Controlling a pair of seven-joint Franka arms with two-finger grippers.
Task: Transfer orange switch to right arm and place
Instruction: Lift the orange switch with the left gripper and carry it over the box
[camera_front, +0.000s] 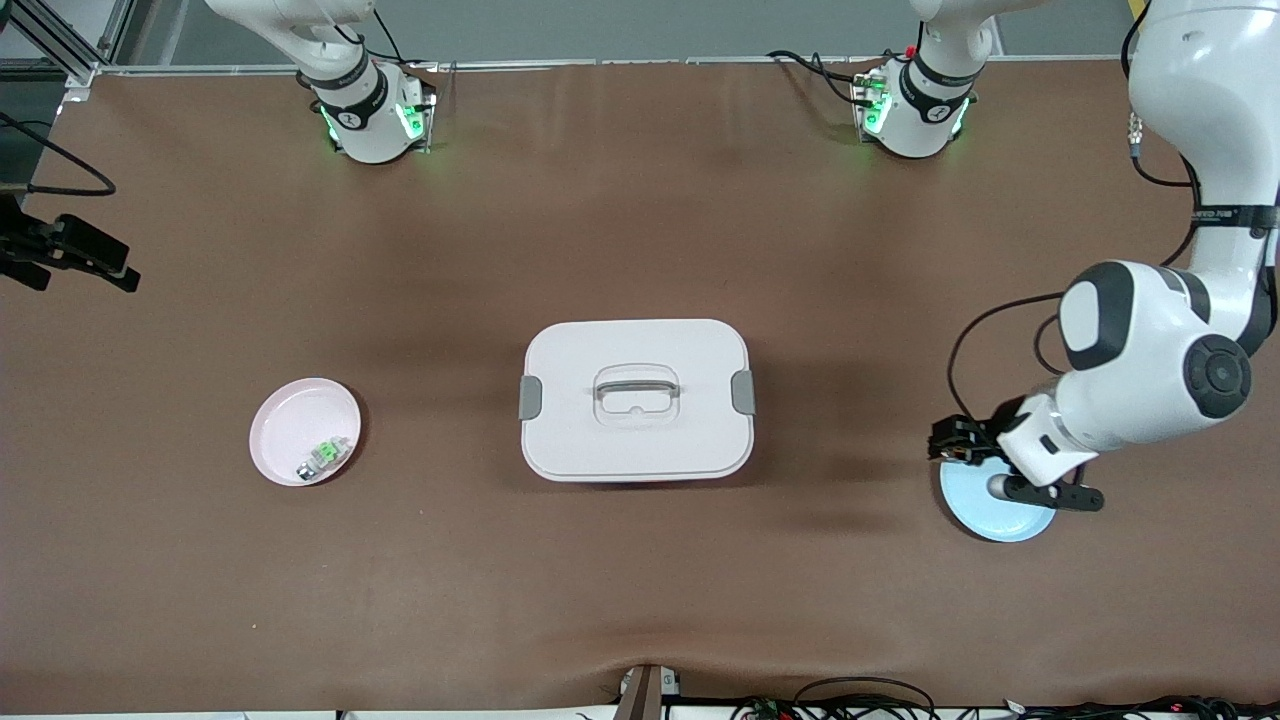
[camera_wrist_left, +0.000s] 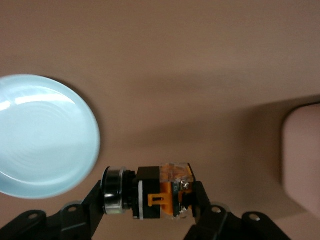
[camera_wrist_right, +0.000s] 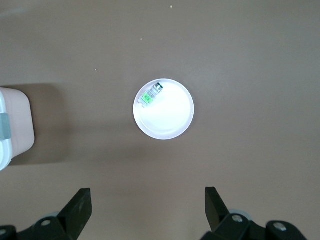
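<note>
Round pale-blue plate (camera_front: 1000, 520), nearest the front camera, toward the left arm's end. Just above it hangs the left gripper (camera_wrist_left: 150, 197), fingers clamped on the orange switch (camera_wrist_left: 162, 191), a small black block with an orange middle. Centre: white lidded rectangular box (camera_front: 637, 412). Toward the right arm's end, a round pink plate (camera_front: 300, 425) carries a green-and-silver part (camera_front: 323, 457). The right gripper (camera_wrist_right: 147, 207) hangs high above the table, fingers wide apart and empty.

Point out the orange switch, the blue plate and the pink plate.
orange switch (camera_wrist_left: 162, 192): left wrist view, on its orange middle.
blue plate (camera_front: 985, 520): front view, bare part near its rim.
pink plate (camera_front: 295, 420): front view, bare middle.
</note>
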